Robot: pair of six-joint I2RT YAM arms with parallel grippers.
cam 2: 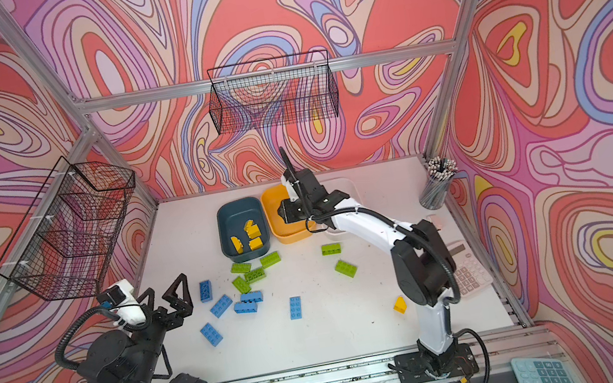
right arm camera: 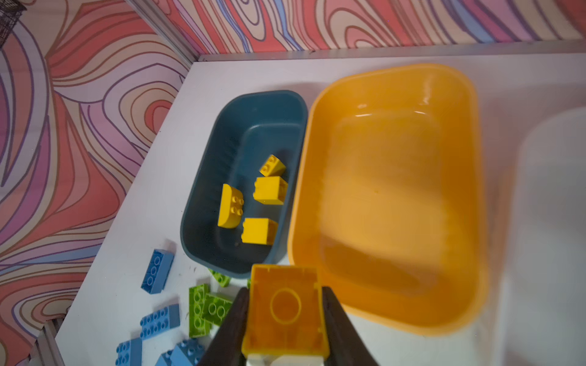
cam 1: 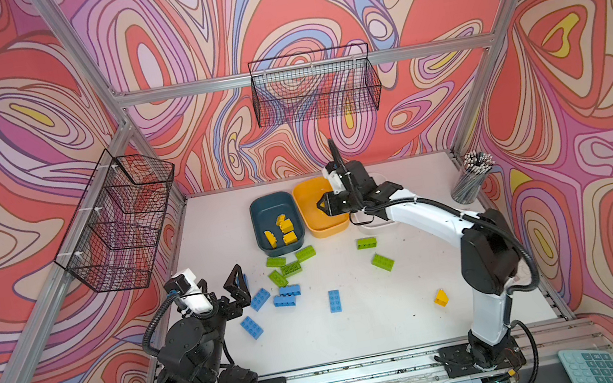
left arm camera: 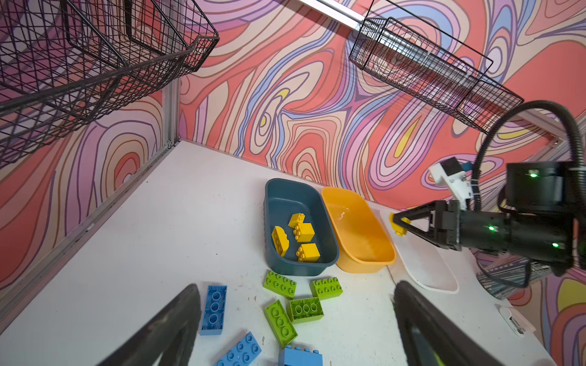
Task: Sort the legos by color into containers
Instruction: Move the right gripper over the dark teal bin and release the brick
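Observation:
My right gripper (right arm camera: 285, 291) is shut on a yellow lego (right arm camera: 285, 310) and hangs over the near end of the yellow-orange container (cam 1: 308, 200), which holds nothing. The lego's hollow underside faces the right wrist camera. To its left, the teal container (cam 1: 272, 202) holds several yellow legos (cam 1: 284, 230). My right arm mostly hides the white container (left arm camera: 428, 269). Green legos (cam 1: 287, 265) and blue legos (cam 1: 259, 299) lie loose on the table, and a yellow wedge (cam 1: 440, 298) lies near the right arm. My left gripper (cam 1: 242, 285) stands open above the table, left of the blue legos.
Black wire baskets hang on the left wall (cam 1: 120, 219) and the back wall (cam 1: 314, 85). A mesh pen cup (cam 1: 471, 177) stands in the back right corner. A white calculator (cam 2: 468, 275) lies by the right edge of the table.

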